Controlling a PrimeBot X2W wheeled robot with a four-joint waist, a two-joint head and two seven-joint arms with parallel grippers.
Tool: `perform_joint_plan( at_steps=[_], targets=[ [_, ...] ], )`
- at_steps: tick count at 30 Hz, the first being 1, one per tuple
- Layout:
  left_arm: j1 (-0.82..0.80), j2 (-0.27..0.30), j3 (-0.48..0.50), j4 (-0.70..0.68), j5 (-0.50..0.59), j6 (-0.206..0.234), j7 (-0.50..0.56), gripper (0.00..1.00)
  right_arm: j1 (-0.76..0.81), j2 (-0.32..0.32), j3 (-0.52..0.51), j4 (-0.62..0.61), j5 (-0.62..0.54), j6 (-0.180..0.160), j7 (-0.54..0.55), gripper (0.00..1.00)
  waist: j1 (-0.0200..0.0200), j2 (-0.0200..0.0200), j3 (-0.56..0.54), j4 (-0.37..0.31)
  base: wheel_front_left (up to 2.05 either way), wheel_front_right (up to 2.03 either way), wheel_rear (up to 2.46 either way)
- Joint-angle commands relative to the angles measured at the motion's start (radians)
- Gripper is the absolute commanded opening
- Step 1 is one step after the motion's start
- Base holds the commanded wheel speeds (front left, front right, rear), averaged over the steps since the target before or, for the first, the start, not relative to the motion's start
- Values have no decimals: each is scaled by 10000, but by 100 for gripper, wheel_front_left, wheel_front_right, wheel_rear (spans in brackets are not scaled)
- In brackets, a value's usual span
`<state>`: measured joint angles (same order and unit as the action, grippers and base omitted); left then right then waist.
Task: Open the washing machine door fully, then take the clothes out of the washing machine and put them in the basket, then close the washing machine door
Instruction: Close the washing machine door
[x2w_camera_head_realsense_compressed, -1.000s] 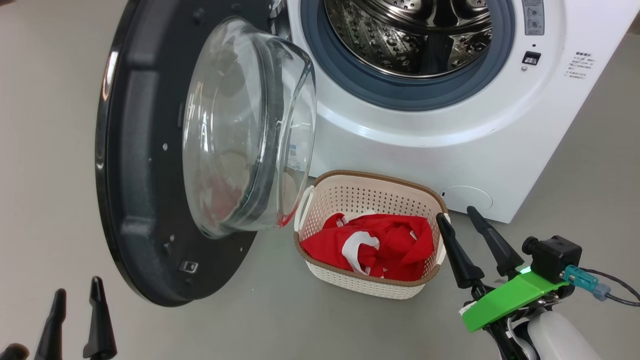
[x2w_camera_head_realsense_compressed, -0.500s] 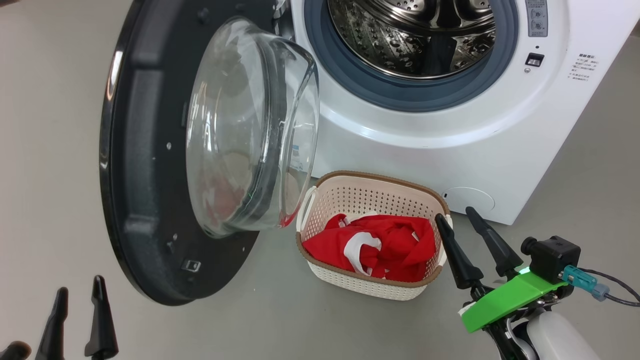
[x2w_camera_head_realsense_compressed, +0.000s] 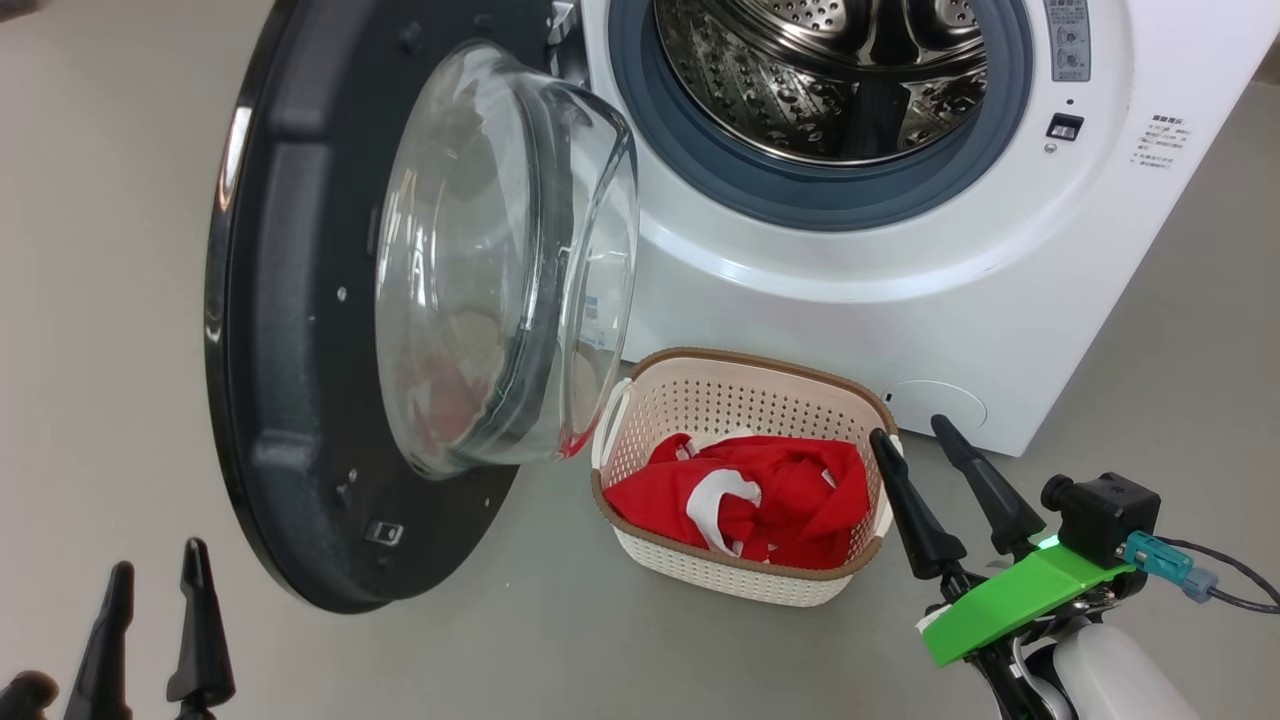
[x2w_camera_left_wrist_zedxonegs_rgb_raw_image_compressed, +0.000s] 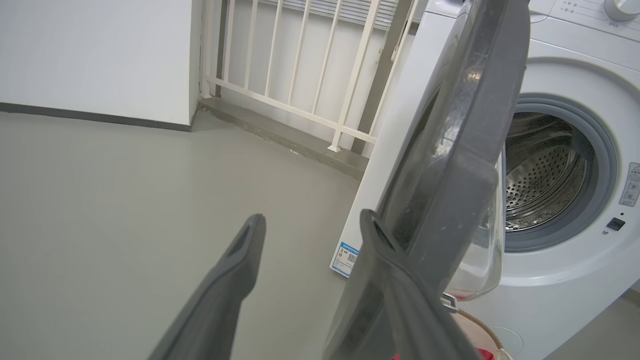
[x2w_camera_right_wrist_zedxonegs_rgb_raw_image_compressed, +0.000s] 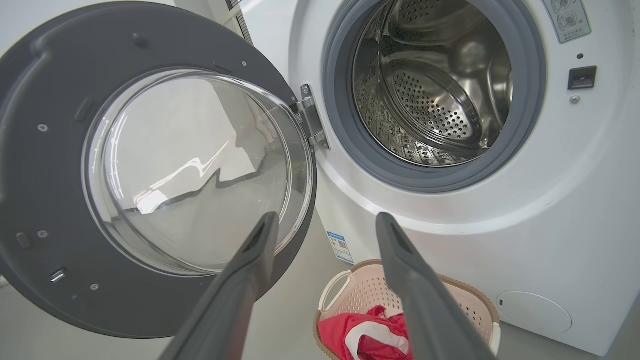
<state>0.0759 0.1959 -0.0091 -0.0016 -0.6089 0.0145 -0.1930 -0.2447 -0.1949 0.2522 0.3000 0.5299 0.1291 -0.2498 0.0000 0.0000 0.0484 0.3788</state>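
The washing machine door (x2w_camera_head_realsense_compressed: 290, 300) stands swung open to the left, its glass bowl (x2w_camera_head_realsense_compressed: 500, 260) bulging toward the basket. The white washing machine (x2w_camera_head_realsense_compressed: 850, 280) shows bare perforated steel in its drum (x2w_camera_right_wrist_zedxonegs_rgb_raw_image_compressed: 435, 95). The cream basket (x2w_camera_head_realsense_compressed: 735, 358) sits on the floor in front of it, with the red clothes (x2w_camera_head_realsense_compressed: 760, 495) lying inside. My right gripper (x2w_camera_head_realsense_compressed: 908, 430) is open just right of the basket's right rim, holding nothing. Open and empty as well, my left gripper (x2w_camera_head_realsense_compressed: 157, 560) is low on the floor side, below the door's lower edge. In the left wrist view the door's edge (x2w_camera_left_wrist_zedxonegs_rgb_raw_image_compressed: 460, 150) rises just beyond my left gripper (x2w_camera_left_wrist_zedxonegs_rgb_raw_image_compressed: 312, 216).
Grey floor (x2w_camera_head_realsense_compressed: 90, 200) spreads left of the door and around the basket. A white wall and a white railing (x2w_camera_left_wrist_zedxonegs_rgb_raw_image_compressed: 300, 60) stand behind the machine's left side. A small blue label (x2w_camera_left_wrist_zedxonegs_rgb_raw_image_compressed: 345, 259) marks the machine's lower corner. The door's hinge (x2w_camera_right_wrist_zedxonegs_rgb_raw_image_compressed: 312, 117) sits left of the drum opening.
The head view has shifted slightly, so the machine and basket sit a little lower in it. Door, basket and clothes keep their places relative to one another, but my left gripper has moved up slightly.
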Motion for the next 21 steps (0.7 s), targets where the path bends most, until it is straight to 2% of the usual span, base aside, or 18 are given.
perform_joint_plan(
  at_steps=[1, 4, 5, 6, 7, 8, 11, 17, 21],
  targets=[
    [-466, 282, 325, -334, -21, 72, 28, 100, -33, -6, 203, -227, 22, 16, -120, 100, 0, 0, -11, 8, 0, 0, 0],
    [-473, 303, 289, -468, -38, 94, 112, 97, -16, 14, 206, -227, 20, 16, -120, 100, 0, 0, -33, 23, 0, 0, 0],
    [-474, 312, 284, -519, -66, 93, 155, 72, -11, 20, 212, -227, 18, 16, -120, 100, 0, 0, -35, 26, 0, 0, 0],
    [-476, 312, 285, -571, -132, 81, 215, 36, -8, 25, 216, -226, 18, 16, -120, 100, 0, 0, -38, 31, 0, 0, 0],
    [-486, 319, 297, -634, -202, 67, 272, 12, -3, 30, 218, -225, 19, 16, -120, 100, 0, 0, -48, 34, 0, 0, 0],
    [-499, 346, 313, -704, -259, 57, 337, 0, 4, 35, 221, -223, 19, 16, -120, 100, 0, 0, -58, 38, 0, 0, 0],
    [-593, 474, 370, -973, -491, -11, 632, 0, 16, 41, 220, -219, 17, 16, -120, 100, 0, 0, -67, 55, 0, 0, 0],
    [-1088, 521, 739, -1822, -1884, -42, 1750, 0, -4, 55, 235, -207, 14, 16, -120, 100, 0, 0, -83, 87, 0, 0, 0],
    [-1630, 780, 1082, -2019, -2934, 85, 2786, 0, 9, 98, 244, -184, 33, 16, -120, 100, 0, 0, -162, 73, 0, 0, 0]
  ],
)
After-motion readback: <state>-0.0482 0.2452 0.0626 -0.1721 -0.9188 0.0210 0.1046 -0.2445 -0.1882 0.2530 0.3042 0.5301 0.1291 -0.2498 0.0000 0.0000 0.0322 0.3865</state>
